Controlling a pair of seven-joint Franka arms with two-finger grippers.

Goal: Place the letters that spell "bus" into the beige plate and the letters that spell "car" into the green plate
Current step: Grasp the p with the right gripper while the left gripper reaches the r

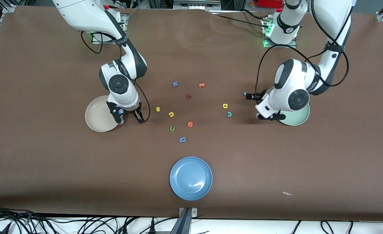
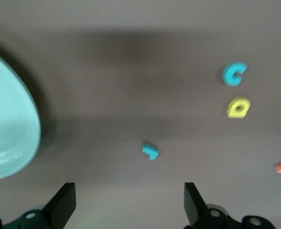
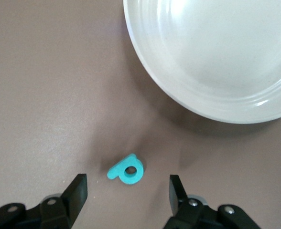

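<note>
The right end effector (image 3: 127,191) hangs open and empty over the teal "b" (image 3: 126,170), which lies flat on the desk beside the beige plate (image 3: 178,90), not in it; its stem points lower left in the right wrist frame. Closing off-centre may flick it away. The left end effector (image 2: 129,205), spread wide and empty, waits near the green plate (image 2: 11,138).

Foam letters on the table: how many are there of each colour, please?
Teal letters: 3
Yellow letters: 3
Orange letters: 2
Blue letters: 2
Green letter: 1
Dark red letter: 1
Total: 12
</note>
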